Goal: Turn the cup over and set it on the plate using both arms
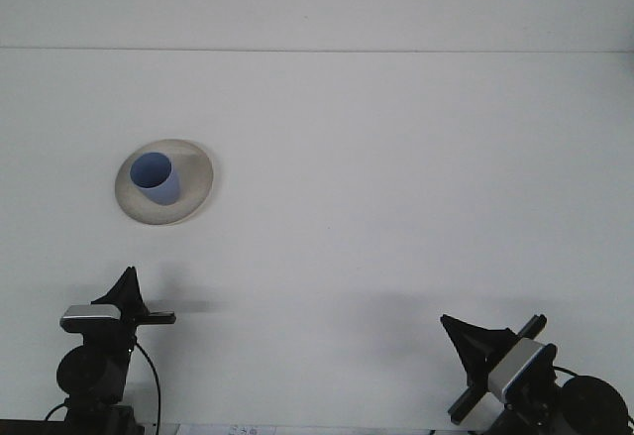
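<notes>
The small blue plastic cup (pixel 157 177) stands mouth-up on the round, shallow off-white plate (pixel 195 185), at about ten o'clock from the middle of the white table (pixel 396 207), so the task looks done or nearly so. The left gripper (pixel 127 291) sits low at seven o'clock, well apart from the plate; the right gripper (pixel 468 344) sits at five o'clock, farther off. Whether either pair of fingers is apart or together I cannot tell, since each shows only as a dark wedge. The cup sits off-centre, toward the plate's left side. The risk I see is the left arm: a forward swing toward half past twelve could clip the rim and tip the light cup over.
</notes>
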{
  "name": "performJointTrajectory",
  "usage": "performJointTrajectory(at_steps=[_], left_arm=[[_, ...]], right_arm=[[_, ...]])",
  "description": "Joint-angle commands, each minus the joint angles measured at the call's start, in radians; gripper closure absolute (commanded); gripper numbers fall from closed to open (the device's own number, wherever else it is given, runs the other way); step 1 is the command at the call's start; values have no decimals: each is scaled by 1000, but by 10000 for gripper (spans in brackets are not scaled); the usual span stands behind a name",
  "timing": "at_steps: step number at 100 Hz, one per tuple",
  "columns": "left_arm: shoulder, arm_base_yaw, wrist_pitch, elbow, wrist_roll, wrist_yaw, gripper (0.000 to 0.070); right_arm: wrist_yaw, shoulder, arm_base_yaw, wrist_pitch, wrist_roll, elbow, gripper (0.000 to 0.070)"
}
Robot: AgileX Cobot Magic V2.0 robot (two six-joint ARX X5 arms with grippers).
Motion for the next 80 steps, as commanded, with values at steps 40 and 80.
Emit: performJointTrajectory(at_steps=[40,80], left_arm=[[-2,0,12,-19,8,0,684],[-2,0,12,-19,8,0,684]], right_arm=[[-1,-11,-248,80,-29,-41,693],[-105,-180,-769,567,59,-566,693]])
